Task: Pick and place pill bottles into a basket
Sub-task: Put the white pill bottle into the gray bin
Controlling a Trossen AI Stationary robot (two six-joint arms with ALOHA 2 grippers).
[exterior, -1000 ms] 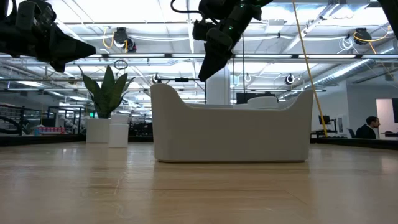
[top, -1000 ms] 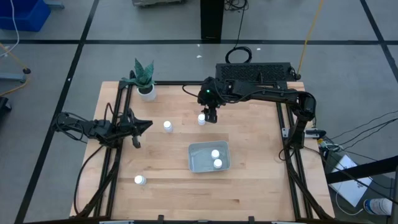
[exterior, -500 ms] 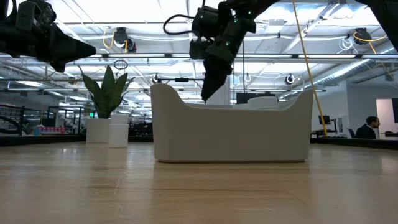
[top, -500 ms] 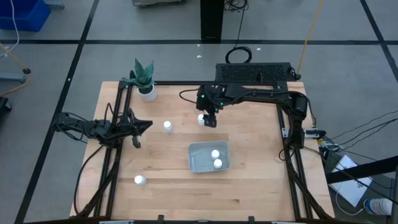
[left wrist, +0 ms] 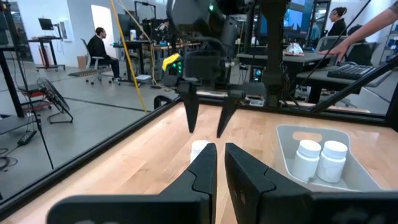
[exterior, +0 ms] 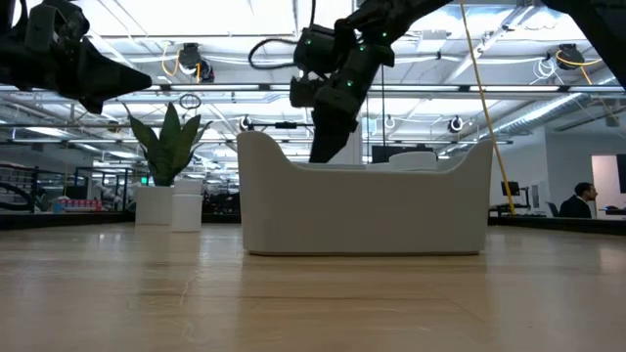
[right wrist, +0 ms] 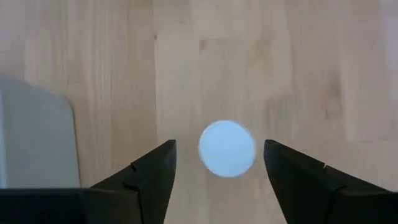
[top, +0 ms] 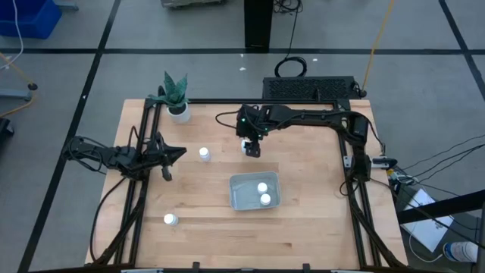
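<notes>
The right gripper (right wrist: 219,163) points down at a slant with its jaws spread wide, holding nothing; between them, seen from above, sits the round white cap of a small white cylindrical pill bottle (right wrist: 227,148), with clear wood showing on either side of it. In the high view the same right gripper (top: 250,145) hangs over that bottle at the middle of the far half of the pale wooden bench (top: 303,227).

The step in hand looks like the approach to a third pick: the jaws are lined up around the bottle but not touching it. The next move would call for a straight descent until the fingers bracket the bottle's body below the cap, then a gentle squeeze, since so light a bottle could tip or skid if one finger lands first.

The shallow, pale grey tray with rounded corners (top: 236,199) lies near, toward the front of the bench, and already holds two white bottles (top: 263,192) standing side by side. A fourth bottle (top: 204,153) stands to the left of the one being approached, and a fifth (top: 170,219) sits well apart near the front left corner.

The left gripper (top: 168,155) waits at the left edge of the bench, jaws nearly closed and empty. A white pot with a green plant (top: 177,106) stands at the far left corner.
</notes>
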